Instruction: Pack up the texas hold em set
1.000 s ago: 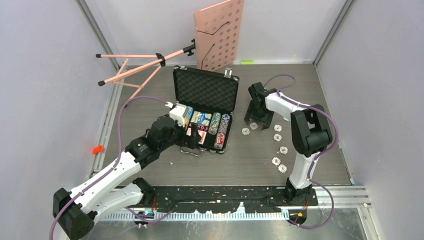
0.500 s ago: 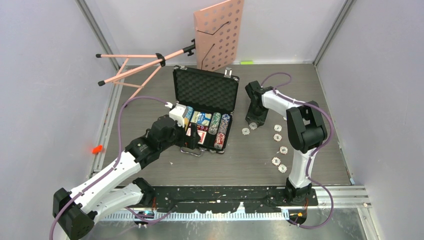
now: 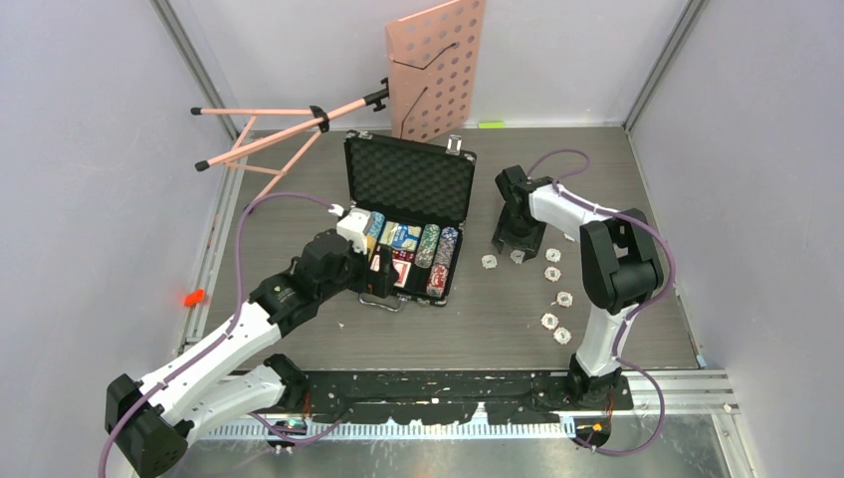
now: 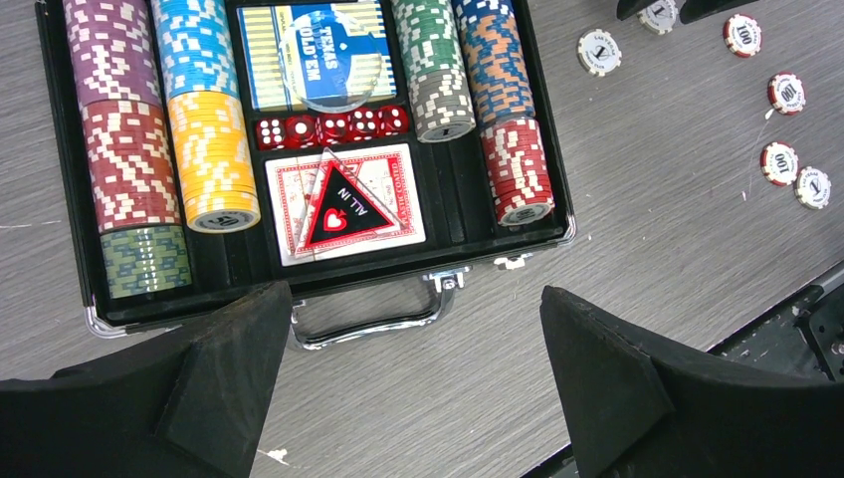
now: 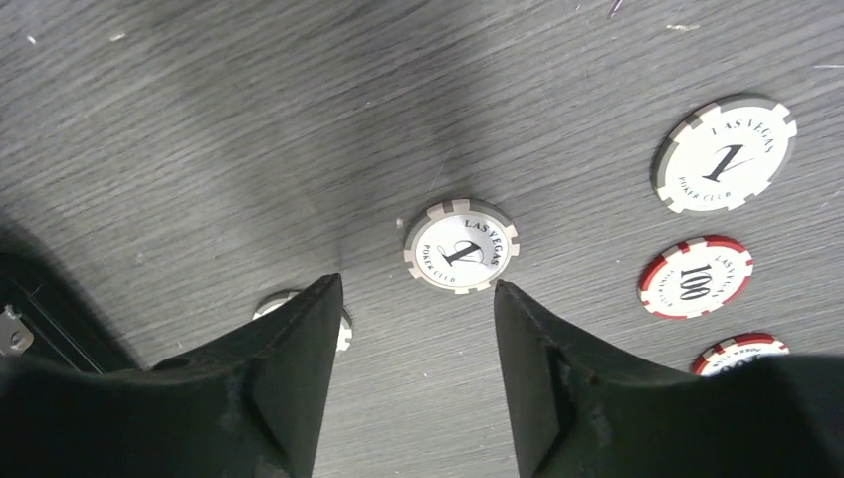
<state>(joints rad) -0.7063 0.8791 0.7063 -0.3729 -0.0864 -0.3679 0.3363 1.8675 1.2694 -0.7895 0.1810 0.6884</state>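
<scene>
Several loose striped poker chips (image 3: 552,273) lay scattered on the grey wood-grain bench (image 3: 468,324) to the right of the open black silver-edged case (image 3: 408,179), apart from its filled chip rows (image 4: 209,149). I had the right claw (image 5: 418,299) hovering low over the chips nearest the case, jaws partly spread and empty. A white chip marked 1 (image 5: 460,246) lay flat just ahead of the gap, a little toward one finger, and another sat half hidden under the other finger. The right arm was plainly the nearer one. The left claw (image 4: 413,299) hung wide and empty above the chrome case handle (image 4: 368,329).
</scene>
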